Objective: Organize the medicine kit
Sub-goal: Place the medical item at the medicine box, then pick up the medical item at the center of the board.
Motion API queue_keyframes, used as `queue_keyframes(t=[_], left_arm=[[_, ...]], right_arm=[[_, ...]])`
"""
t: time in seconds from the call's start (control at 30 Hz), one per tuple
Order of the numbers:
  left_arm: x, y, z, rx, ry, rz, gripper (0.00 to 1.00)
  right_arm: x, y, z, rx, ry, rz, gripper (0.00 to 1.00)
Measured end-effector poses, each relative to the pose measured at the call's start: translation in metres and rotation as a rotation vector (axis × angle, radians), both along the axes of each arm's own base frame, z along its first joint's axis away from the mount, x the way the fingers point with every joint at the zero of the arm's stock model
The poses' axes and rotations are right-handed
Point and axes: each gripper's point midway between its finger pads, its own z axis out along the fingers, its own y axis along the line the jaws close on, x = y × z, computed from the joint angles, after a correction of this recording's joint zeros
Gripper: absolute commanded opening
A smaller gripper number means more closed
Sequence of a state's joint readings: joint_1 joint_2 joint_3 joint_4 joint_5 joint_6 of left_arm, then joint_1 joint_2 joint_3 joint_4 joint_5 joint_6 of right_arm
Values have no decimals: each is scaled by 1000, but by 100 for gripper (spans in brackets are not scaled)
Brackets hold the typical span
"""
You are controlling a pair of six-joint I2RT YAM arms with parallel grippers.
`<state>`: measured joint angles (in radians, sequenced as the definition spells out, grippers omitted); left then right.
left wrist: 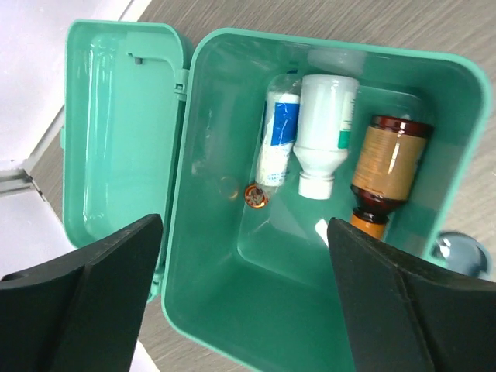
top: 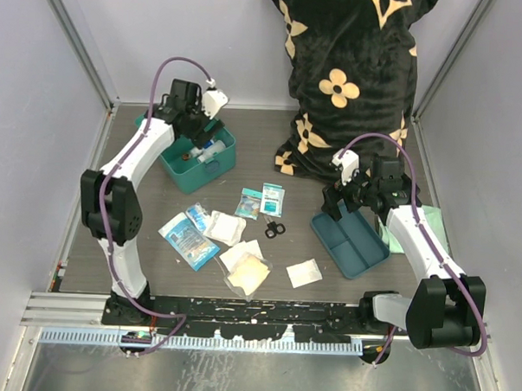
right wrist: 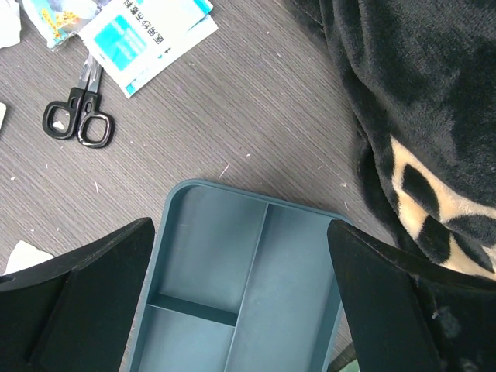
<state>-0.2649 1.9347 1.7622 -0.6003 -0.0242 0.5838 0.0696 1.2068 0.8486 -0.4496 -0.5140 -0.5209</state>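
Hovering over the medicine kit (left wrist: 232, 310), left tool (left wrist: 244, 225) spread wide

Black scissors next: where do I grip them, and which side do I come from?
Take the scissors at the neck just above the two handle loops, probably coming straight down from above. They lie flat on the table with the blade tips at the edge of the blue-and-white packet, so the handle end is the clearer one.

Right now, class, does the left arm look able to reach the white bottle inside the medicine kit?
Probably yes. The lid lies open, the left gripper hovers open right above the medicine kit, and nothing covers the white bottle.
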Motion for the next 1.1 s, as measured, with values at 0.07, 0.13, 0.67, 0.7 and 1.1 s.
queue_keyframes(t=[0.07,0.13,0.67,0.7,1.1], left_arm=[[-11,-1,13,-35,-9,4,99],[-22,-3,25,-73,-16,6,98],[-199,-19,42,-265,144,-267,98],[-211,-18,35,-263,170,-283,96],[-269,-22,-32,-238,401,-357,77]], right_arm=[[0,1,0,4,0,3,100],[0,1,1,7,0,6,100],[-6,15,5,75,10,61,100],[-7,16,6,78,11,63,100],[-8,19,7,99,21,64,100]])
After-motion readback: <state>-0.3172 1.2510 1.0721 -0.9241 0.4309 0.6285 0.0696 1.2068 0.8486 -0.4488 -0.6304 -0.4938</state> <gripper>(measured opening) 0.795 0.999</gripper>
